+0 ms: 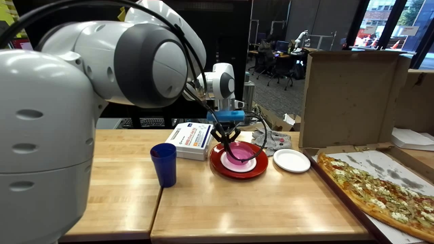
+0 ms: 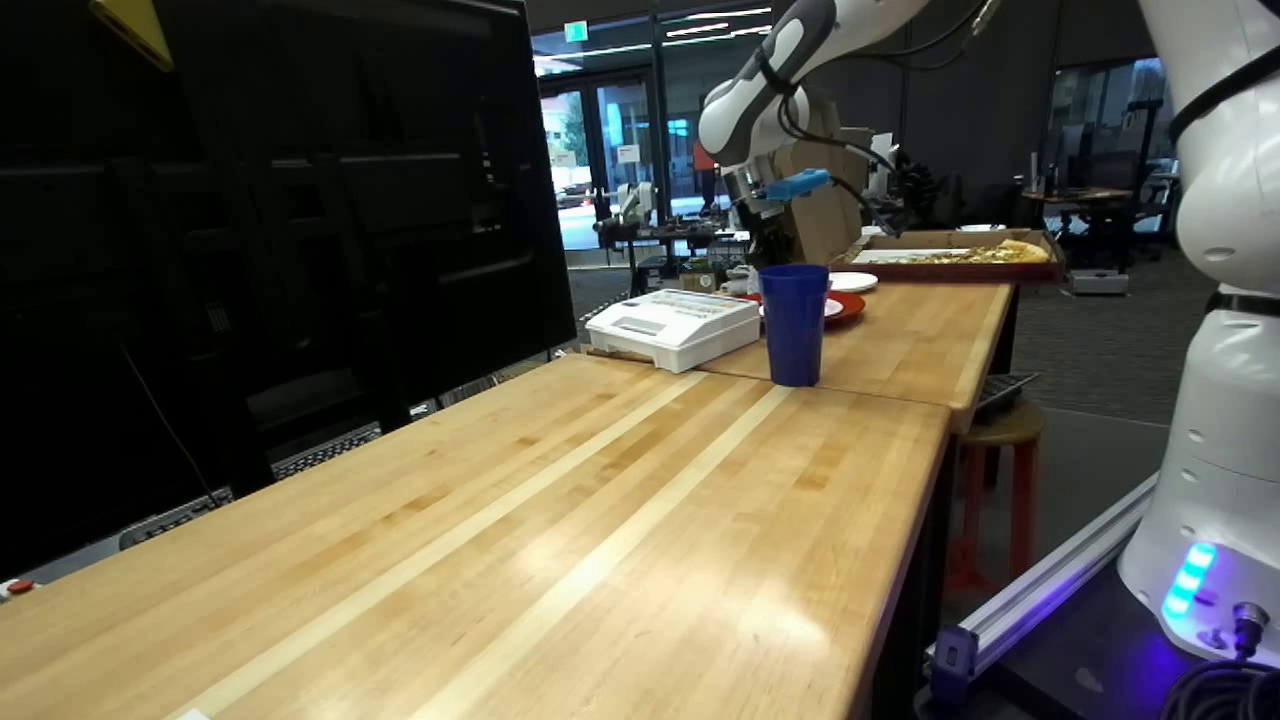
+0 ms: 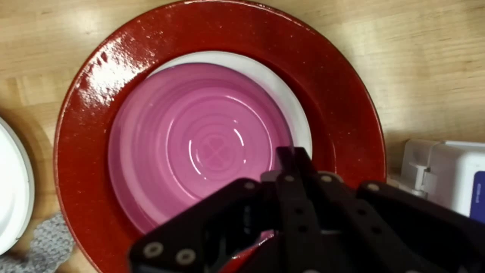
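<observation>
- Pink is the bowl (image 3: 214, 148), which is over the middle part of a red plate (image 3: 352, 110), with a small white plate (image 3: 296, 117) below it.
- The end effector (image 3: 293, 153) is narrow and holds the bowl by its rim, at the side towards the first-aid box (image 1: 191, 137).
- In the wrist view the bowl is not exactly centred, so the small white plate shows mostly as a curved strip.
- One cannot tell surely whether the bottom of the bowl touches this plate.
- Another white plate (image 1: 291, 160) lies on the table (image 1: 257, 203), just beside the red plate.
- A grey cloth (image 1: 276, 137) lies near these two plates.
- The first-aid box is white and closed, and it lies near the red plate, on its opposite side.
- A blue cup (image 2: 795, 325) stands upright near this box, as both exterior views show.
- In an exterior view, a pizza box (image 1: 351, 98) has its lid raised, and pizza (image 1: 379, 193) lies inside.
</observation>
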You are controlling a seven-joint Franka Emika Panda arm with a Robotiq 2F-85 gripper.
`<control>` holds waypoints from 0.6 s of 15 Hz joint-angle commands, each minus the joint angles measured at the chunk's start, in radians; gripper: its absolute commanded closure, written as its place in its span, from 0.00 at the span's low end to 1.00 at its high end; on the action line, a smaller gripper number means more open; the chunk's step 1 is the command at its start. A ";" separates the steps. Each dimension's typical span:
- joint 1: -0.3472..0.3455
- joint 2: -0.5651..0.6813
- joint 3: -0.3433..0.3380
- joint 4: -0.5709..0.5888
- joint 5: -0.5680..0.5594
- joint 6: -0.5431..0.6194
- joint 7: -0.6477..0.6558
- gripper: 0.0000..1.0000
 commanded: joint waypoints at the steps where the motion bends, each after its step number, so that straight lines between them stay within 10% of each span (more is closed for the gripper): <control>1: -0.010 0.031 0.004 0.057 0.014 -0.048 -0.027 0.99; 4: -0.013 0.042 0.004 0.069 0.013 -0.059 -0.031 0.99; 5: -0.013 0.042 0.003 0.070 0.012 -0.062 -0.030 0.71; 9: -0.015 0.031 0.006 0.058 0.019 -0.065 -0.029 0.55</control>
